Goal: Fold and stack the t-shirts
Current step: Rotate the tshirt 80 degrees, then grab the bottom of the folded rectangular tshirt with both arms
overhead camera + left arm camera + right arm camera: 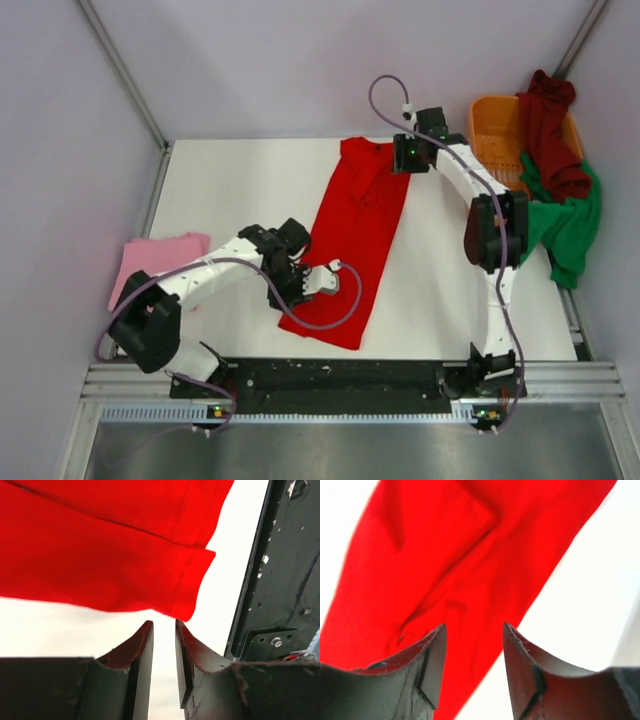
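A bright red t-shirt (pixel 352 240) lies on the white table, folded lengthwise into a long strip; it covers the upper left of the left wrist view (pixel 100 555) and fills the right wrist view (pixel 450 555). My left gripper (pixel 283 300) sits low beside the strip's near left corner, jaws narrowly apart and empty (pixel 164 622). My right gripper (pixel 405 158) hovers over the strip's far right edge, open and empty (pixel 474 626). A pink t-shirt (pixel 158 262) lies folded at the left. A maroon t-shirt (pixel 552 130) and a green one (pixel 568 222) hang over the basket.
The orange slotted basket (pixel 496 132) stands at the far right corner. The black base rail (pixel 330 375) runs along the near edge and shows in the left wrist view (pixel 280 580). Metal frame rails border the table's left and right sides.
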### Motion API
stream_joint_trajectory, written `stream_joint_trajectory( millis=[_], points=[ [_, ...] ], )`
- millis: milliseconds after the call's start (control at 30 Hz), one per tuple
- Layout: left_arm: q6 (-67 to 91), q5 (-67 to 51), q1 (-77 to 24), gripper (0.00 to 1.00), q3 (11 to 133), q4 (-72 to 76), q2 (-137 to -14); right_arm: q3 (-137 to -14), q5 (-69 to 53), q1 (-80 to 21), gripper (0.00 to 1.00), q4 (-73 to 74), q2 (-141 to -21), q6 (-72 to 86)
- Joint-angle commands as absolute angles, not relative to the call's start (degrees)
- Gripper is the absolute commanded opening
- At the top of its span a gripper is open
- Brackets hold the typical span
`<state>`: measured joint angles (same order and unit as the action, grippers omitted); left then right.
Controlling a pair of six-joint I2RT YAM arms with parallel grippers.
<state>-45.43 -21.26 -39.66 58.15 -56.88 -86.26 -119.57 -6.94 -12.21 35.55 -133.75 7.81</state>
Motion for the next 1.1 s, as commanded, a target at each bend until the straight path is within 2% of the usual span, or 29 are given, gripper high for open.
stream_joint_trajectory(
  millis=[0, 67, 167, 267, 400, 467, 567, 833, 933, 1067],
  points=[
    [-49.39, -18.11, -39.2, 0.3, 57.92, -59.24, -79.9, -96.58, -19.84, -13.7, 0.51, 17.62, -106.75, 5.1],
    [-50.53, -17.75, -38.5, 0.33, 57.75, -58.45, -77.62, -83.04, -23.63, -15.72, 0.55, 9.35, -97.51, 3.18],
    [-53.16, -19.33, -37.09, 0.41, 56.0, -54.95, -74.8, -65.63, -32.22, -18.54, 0.55, -1.37, -85.38, -2.62],
    [-56.5, -21.26, -37.09, 0.44, 51.08, -49.59, -74.18, -52.51, -41.81, -20.74, 0.57, -7.02, -76.84, -9.47],
    [-59.85, -25.74, -37.18, 0.49, 45.71, -45.44, -73.31, -44.4, -46.93, -23.89, 0.58, 4.0, -68.13, -23.15],
    [-61.17, -28.81, -37.09, 0.53, 44.04, -45.18, -72.07, -41.76, -45.45, -28.89, 0.6, 10.69, -64.7, -33.52],
    [-62.66, -29.27, -37.27, 0.56, 40.79, -42.29, -71.19, -38.68, -45.26, -37.5, 0.61, 17.21, -62.84, -44.28],
    [-63.37, -24.0, -38.49, 0.57, 35.69, -38.67, -73.47, -34.28, -36.22, -55.09, 0.59, 18.19, -67.31, -52.81],
    [-63.28, -23.03, -38.93, 0.57, 35.25, -38.32, -74.79, -32.44, -31.48, -60.46, 0.58, 13.65, -71.0, -54.14],
    [-62.58, -20.57, -39.81, 0.54, 34.81, -37.62, -76.64, -30.67, -27.52, -62.22, 0.56, 5.72, -75.57, -53.96]
  ],
)
